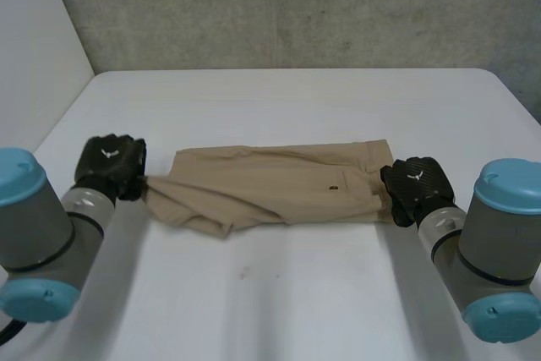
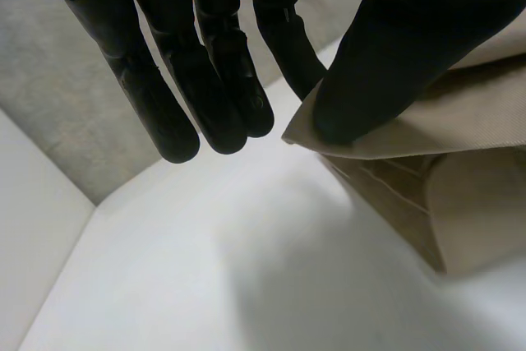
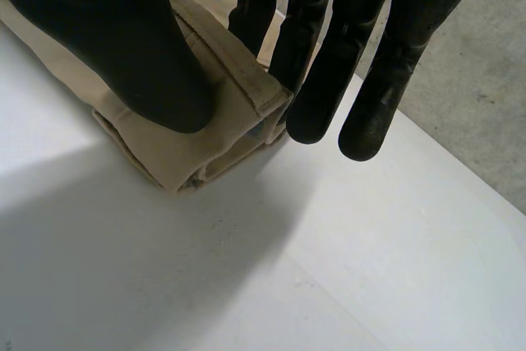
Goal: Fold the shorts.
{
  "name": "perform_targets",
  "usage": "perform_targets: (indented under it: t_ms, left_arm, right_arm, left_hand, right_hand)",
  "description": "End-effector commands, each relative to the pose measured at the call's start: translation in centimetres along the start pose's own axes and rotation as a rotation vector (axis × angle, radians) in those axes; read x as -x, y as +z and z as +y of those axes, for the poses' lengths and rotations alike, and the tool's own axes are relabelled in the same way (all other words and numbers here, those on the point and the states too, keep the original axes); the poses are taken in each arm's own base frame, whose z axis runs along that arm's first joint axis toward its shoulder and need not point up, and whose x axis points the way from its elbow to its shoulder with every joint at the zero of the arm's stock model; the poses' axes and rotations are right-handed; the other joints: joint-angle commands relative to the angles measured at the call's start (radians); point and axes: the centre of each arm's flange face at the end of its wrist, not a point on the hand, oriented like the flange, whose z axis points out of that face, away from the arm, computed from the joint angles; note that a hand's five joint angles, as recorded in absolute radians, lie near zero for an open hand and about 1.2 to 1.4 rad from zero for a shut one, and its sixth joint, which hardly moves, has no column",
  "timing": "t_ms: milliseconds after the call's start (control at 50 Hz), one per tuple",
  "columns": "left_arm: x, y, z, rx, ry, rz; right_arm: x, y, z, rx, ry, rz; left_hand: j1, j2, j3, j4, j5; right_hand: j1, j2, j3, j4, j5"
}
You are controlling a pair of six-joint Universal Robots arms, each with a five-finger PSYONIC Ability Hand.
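One shorts (image 1: 270, 185), left hand (image 1: 110, 165), right hand (image 1: 412, 185)

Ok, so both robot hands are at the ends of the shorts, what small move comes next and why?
Probably lift the left robot hand slightly and start carrying its end toward the right robot hand. Each pinches one end of the shorts, which lie stretched out on the table with the left end already raised, so folding them end to end seems next.

shorts (image 1: 270, 185) mid-table (image 1: 296, 302), lying left-right | left hand (image 1: 110, 166) at left end | right hand (image 1: 414, 188) at right end
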Motion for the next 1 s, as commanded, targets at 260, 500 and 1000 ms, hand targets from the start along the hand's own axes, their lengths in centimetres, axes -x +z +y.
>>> perform_targets:
  t_ms: [260, 500, 1000]
  left_arm:
    - [-2.2, -4.9, -2.5, 0.010, 0.066, 0.098]
    - [-0.2, -7.1, -6.0, -0.066, 0.046, 0.050]
    - [-0.3, -8.1, -6.3, -0.072, -0.017, 0.061]
  right_arm:
    - [-0.8, -1.3, -0.4, 0.039, -0.008, -0.003]
    - [-7.6, -1.0, 1.8, 0.146, -0.094, 0.144]
    - [10.6, -6.1, -9.8, -0.444, -0.428, -0.444]
  left_hand:
    - [-0.627, -0.697, -0.688, -0.696, -0.656]
    - [-0.845, -0.914, -0.906, -0.913, -0.874]
    - [-0.880, -0.949, -0.941, -0.948, -0.909]
  right_hand:
    - [0.498, 0.230, 0.218, 0.206, 0.263]
    - [0.498, 0.230, 0.218, 0.206, 0.263]
    - [0.498, 0.230, 0.218, 0.206, 0.263]
